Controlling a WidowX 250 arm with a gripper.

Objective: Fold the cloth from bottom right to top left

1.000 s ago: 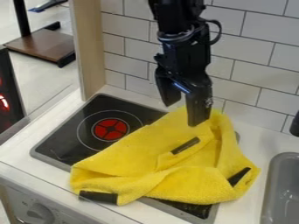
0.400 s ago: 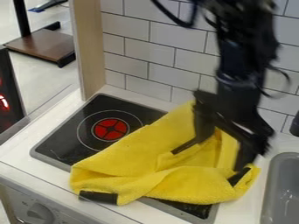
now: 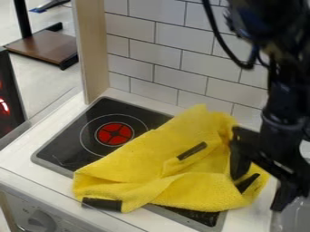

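Camera view, left room: the stove point(image 3: 60, 149) shows its dark glass to the left of the cloth point(image 3: 148, 158), and the red burner point(image 3: 115, 133) lies there, apart from the cloth.
Far edge: a strip of white counter point(image 3: 136, 98) runs between the stove and the tiled wall point(image 3: 151, 63); the cloth's upper peak points toward that wall. A wooden panel point(image 3: 91, 50) stands upright at the stove's far left corner.
Near edge: the cloth's lower left corner, with a black patch point(image 3: 102, 204), laps over the stove's front rim, above the knob point(image 3: 41, 221). The stove's near right corner pokes out from under the cloth.
Right edge: the cloth's right corner passes the stove's side and lies on the counter, near the sink point(image 3: 289, 223).
Cloth: yellow, rumpled and partly folded, spread at a slant across the right part of the stove; a black strip point(image 3: 192, 151) shows near its middle, another point(image 3: 248, 182) by its right corner.
Pincer: the black gripper point(image 3: 257, 194) hangs at the lower right, its two fingers wide apart with nothing held between them.
Contact: one finger overlaps the cloth's right side, the other hangs beyond its right corner, by the sink; whether either touches anything cannot be told.
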